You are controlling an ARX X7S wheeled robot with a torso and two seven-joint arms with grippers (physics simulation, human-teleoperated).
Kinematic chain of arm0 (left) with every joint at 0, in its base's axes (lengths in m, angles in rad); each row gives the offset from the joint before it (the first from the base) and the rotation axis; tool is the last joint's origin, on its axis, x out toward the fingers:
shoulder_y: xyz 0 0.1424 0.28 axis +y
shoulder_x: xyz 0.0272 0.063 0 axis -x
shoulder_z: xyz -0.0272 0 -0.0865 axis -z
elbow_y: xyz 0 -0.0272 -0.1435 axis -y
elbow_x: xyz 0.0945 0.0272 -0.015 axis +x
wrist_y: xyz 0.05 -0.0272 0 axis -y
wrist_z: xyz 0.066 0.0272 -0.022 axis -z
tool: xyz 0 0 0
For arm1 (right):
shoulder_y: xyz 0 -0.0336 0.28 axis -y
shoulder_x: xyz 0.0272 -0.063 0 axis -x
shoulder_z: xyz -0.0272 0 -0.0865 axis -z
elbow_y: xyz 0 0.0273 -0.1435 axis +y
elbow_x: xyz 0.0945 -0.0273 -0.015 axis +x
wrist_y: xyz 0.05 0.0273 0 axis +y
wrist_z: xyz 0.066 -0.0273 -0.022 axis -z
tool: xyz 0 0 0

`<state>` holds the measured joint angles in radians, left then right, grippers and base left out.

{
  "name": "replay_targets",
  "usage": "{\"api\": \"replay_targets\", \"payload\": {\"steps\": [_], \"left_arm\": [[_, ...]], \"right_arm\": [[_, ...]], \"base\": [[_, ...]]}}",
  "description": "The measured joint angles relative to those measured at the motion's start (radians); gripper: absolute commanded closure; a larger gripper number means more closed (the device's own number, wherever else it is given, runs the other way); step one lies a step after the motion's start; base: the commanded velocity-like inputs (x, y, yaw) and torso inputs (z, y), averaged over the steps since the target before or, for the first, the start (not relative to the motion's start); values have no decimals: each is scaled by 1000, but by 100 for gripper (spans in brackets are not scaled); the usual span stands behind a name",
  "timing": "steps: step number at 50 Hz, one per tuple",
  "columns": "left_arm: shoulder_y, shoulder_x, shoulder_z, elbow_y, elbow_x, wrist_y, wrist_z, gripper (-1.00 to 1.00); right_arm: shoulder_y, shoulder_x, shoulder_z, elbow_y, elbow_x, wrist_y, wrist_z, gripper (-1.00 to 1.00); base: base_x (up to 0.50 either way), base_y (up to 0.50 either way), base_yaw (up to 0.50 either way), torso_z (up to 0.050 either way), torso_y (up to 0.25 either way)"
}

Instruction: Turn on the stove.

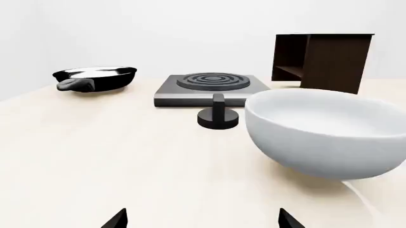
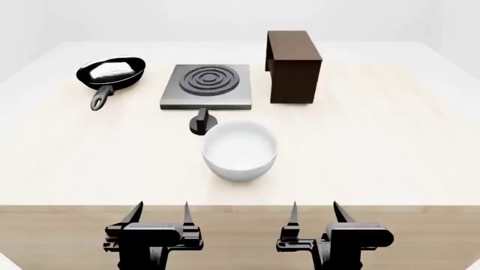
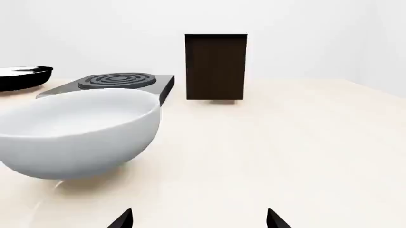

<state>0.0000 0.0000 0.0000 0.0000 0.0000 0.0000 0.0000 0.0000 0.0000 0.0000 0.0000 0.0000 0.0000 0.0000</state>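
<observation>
The stove (image 2: 206, 85) is a flat dark-grey slab with dark concentric burner rings, at the far middle of the table. Its small black finned knob (image 2: 202, 122) stands on the table just in front of it. The stove (image 1: 209, 87) and knob (image 1: 218, 114) show in the left wrist view; the stove (image 3: 114, 84) shows in the right wrist view, the knob hidden behind the bowl. My left gripper (image 2: 159, 212) and right gripper (image 2: 315, 211) are both open and empty at the table's near edge, far from the knob.
A white bowl (image 2: 240, 150) sits just in front of the knob, between it and my grippers. A black frying pan (image 2: 111, 73) lies left of the stove. A brown wooden shelf (image 2: 293, 66) stands to its right. The table (image 2: 375, 157) is light wood.
</observation>
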Motion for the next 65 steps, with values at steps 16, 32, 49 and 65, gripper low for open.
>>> {"api": "replay_targets", "payload": {"steps": [16,32,49,65], "left_arm": [[2,-30,35,5,-30,-3,-35,-100],[-2,-59,69,2,-63,-5,-67,-100],[-4,-81,95,0,-84,1,-94,-100],[-6,-99,116,-1,-104,4,-114,-100]], "right_arm": [[8,35,-42,0,39,0,40,-100],[12,65,-83,9,70,-9,59,-100],[13,88,-114,14,95,-20,73,-100],[8,104,-140,14,112,-33,85,-100]], "base": [[0,14,0,0,0],[5,372,0,0,0],[15,417,0,0,0],[28,416,0,0,0]]}}
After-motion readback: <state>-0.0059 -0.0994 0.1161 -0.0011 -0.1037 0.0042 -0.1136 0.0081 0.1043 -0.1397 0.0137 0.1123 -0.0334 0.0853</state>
